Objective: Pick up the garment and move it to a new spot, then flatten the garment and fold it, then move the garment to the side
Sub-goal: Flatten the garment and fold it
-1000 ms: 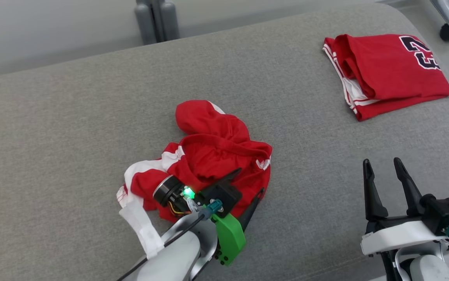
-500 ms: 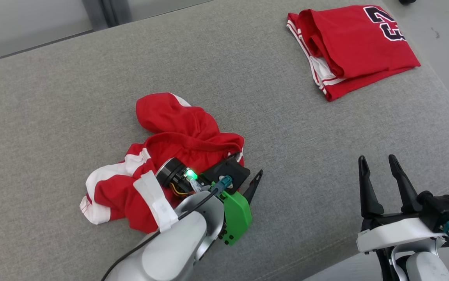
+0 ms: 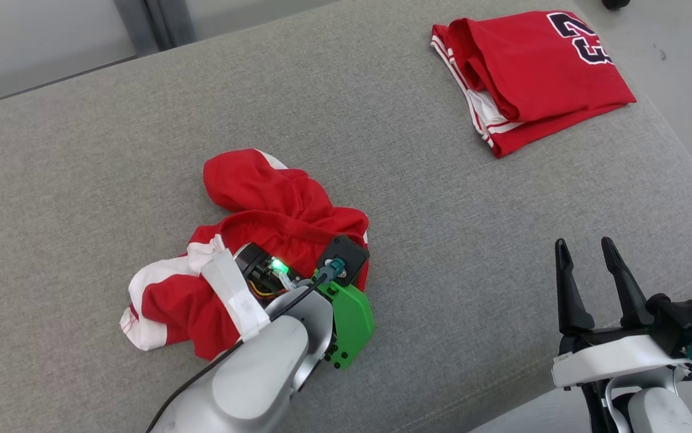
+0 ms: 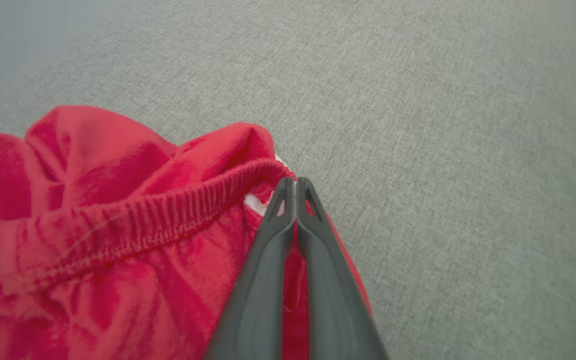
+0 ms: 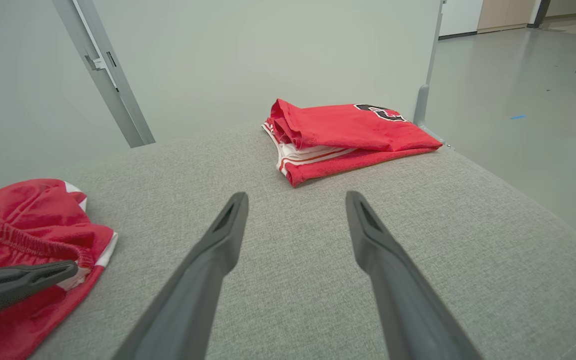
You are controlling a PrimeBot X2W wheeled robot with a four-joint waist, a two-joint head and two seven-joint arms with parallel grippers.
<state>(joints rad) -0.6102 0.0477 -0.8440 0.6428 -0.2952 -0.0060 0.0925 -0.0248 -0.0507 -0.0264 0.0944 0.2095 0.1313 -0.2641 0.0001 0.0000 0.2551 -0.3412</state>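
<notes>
Garment (image 3: 261, 192) lies crumpled on the grey cushion (image 3: 81, 180), under the left gripper (image 4: 295, 186). We find its jaws closed, pinching the waistband (image 4: 167, 212) end.

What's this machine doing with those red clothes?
The robot's left end effector is pinched shut on the waistband edge of a crumpled red garment lying on the grey cushion, not yet lifted. Its right end effector hangs open and empty nearby. A folded red jersey lies at the far right corner.
</notes>
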